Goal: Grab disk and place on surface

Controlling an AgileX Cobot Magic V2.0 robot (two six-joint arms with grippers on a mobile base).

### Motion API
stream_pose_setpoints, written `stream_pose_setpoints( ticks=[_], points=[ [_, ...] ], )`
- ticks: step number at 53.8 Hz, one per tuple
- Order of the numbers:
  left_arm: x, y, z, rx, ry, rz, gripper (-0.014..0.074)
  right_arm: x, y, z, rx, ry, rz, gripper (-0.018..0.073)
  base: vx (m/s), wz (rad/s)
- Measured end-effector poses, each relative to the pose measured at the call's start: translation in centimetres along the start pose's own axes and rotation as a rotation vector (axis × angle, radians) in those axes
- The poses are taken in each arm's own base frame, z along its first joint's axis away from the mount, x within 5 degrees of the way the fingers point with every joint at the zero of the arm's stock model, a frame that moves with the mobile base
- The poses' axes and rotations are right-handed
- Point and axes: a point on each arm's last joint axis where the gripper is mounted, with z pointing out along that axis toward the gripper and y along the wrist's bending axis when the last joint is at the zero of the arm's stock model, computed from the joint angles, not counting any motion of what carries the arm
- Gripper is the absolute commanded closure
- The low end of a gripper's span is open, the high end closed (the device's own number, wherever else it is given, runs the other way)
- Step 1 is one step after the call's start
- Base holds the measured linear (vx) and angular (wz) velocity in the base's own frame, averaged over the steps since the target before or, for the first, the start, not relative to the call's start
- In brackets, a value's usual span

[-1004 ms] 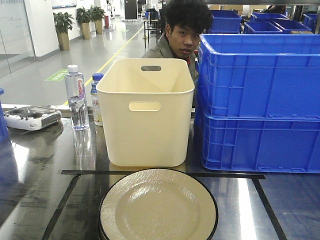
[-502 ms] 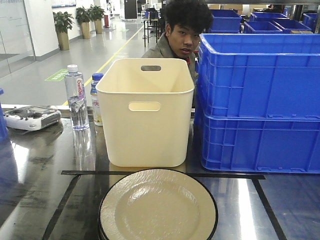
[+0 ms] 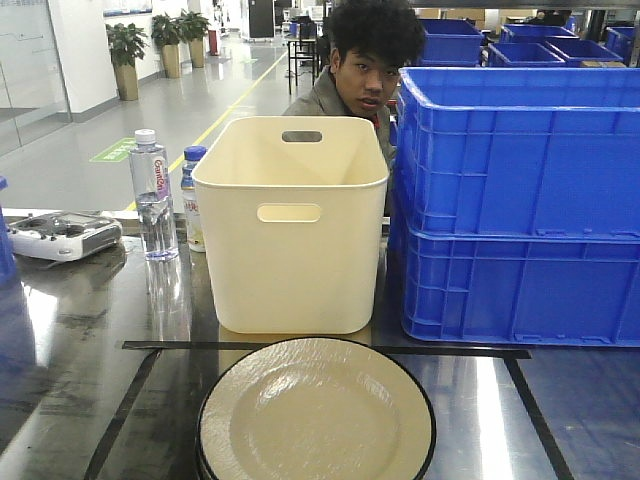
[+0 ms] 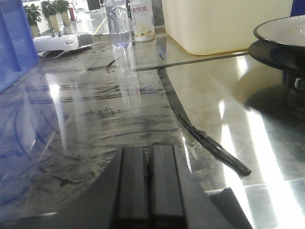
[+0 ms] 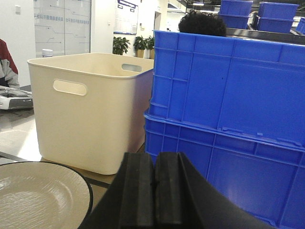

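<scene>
Your left hand (image 4: 148,183) is closed and empty, its fingers pressed together, low over the bare table (image 4: 95,124). Ahead of it and to its right, well apart, sits the disk (image 4: 281,31), a cream plate with a dark rim that appears to top a small stack. Your right hand (image 5: 153,191) is likewise closed on nothing; the disk lies just below and to its left, the cream bin (image 5: 90,109) beyond it and the blue crates (image 5: 228,114) to its right. Across the last second nothing on the table has shifted; only the person behind the bin moves slightly. Judged from this, the grasp has not begun: you must open a hand before approaching the rim.
</scene>
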Motion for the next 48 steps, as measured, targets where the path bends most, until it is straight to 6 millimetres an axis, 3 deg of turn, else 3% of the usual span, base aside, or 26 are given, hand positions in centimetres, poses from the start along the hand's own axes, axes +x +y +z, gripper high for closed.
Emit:
stream_pose_setpoints(
  ticks=[26,36,48],
  points=[
    [0.0,0.0,0.0,0.000,0.000,0.000,0.0598,0.8,0.0,0.0,0.004,0.086,0.045,0.0571,0.00,0.00],
    [0.0,0.0,0.0,0.000,0.000,0.000,0.0598,2.1,-1.0,-0.2,0.117,0.224,0.096,0.0571,0.00,0.00],
    [0.0,0.0,0.0,0.000,0.000,0.000,0.0598,2.9,-1.8,0.2,0.212,0.259,0.098,0.0571,0.00,0.00]
  ],
)
